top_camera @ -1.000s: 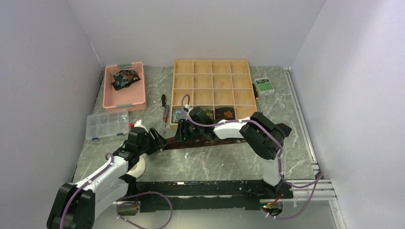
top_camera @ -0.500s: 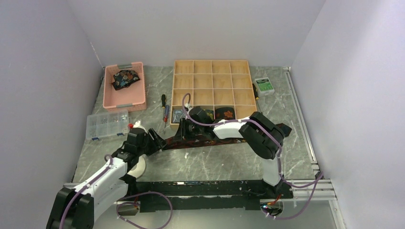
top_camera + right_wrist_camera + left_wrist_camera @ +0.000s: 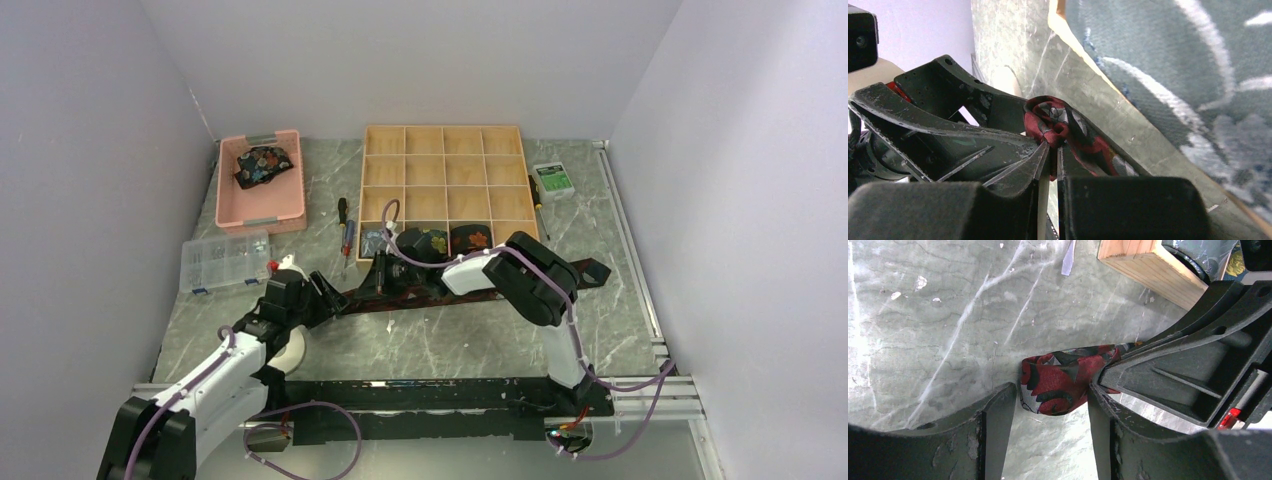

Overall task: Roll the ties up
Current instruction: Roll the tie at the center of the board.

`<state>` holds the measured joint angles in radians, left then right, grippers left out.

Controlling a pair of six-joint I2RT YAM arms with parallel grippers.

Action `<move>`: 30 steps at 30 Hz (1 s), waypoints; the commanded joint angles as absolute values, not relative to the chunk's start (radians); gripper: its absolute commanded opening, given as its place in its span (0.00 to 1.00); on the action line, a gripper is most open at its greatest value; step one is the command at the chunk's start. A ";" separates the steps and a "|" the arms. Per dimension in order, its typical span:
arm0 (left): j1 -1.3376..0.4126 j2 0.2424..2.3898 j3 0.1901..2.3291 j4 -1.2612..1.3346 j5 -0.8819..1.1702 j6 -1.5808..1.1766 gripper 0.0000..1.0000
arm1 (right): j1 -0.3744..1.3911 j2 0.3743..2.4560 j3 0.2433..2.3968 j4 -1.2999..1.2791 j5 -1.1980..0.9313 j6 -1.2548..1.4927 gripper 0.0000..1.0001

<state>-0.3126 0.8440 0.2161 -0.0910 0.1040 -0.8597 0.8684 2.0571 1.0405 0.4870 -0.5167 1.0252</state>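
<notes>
A dark red and black floral tie lies stretched along the table in front of the wooden tray. My right gripper is shut on the tie's folded left end; in the right wrist view its gripper pinches the fabric. My left gripper is open, and the folded end sits between its fingertips without being gripped. Three rolled ties sit in the tray's front row. Another tie lies in the pink bin.
A clear parts box sits left of my left gripper. Screwdrivers lie between the bin and the tray. A green and white packet lies right of the tray. A white roll sits under my left arm.
My right arm's elbow has swung left, uncovering the tie's right end. Both grippers stay at the tie's left end; the left arm has hardly moved.
</notes>
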 commanded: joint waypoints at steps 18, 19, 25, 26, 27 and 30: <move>-0.310 0.754 0.242 -0.179 0.048 -0.845 0.66 | 0.851 1.978 0.911 0.583 -0.479 1.037 0.11; -0.310 0.743 0.238 -0.172 0.045 -0.839 0.68 | 0.850 1.973 0.913 0.580 -0.477 1.037 0.11; -0.313 0.685 0.213 -0.138 0.047 -0.848 0.72 | 0.849 1.966 0.927 0.544 -0.466 1.022 0.11; -0.313 0.700 0.215 -0.120 0.072 -0.853 0.72 | 0.849 1.971 0.929 0.539 -0.466 1.019 0.11; -0.313 0.723 0.219 -0.103 0.090 -0.856 0.70 | 0.846 1.976 0.929 0.541 -0.467 1.020 0.11; -0.313 0.826 0.241 -0.066 0.144 -0.854 0.64 | 0.841 1.982 0.924 0.537 -0.465 1.018 0.11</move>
<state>-0.3130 0.7341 0.2165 -0.1410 0.0715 -0.8589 0.8520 2.0056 0.9188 0.5293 -0.4805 1.0325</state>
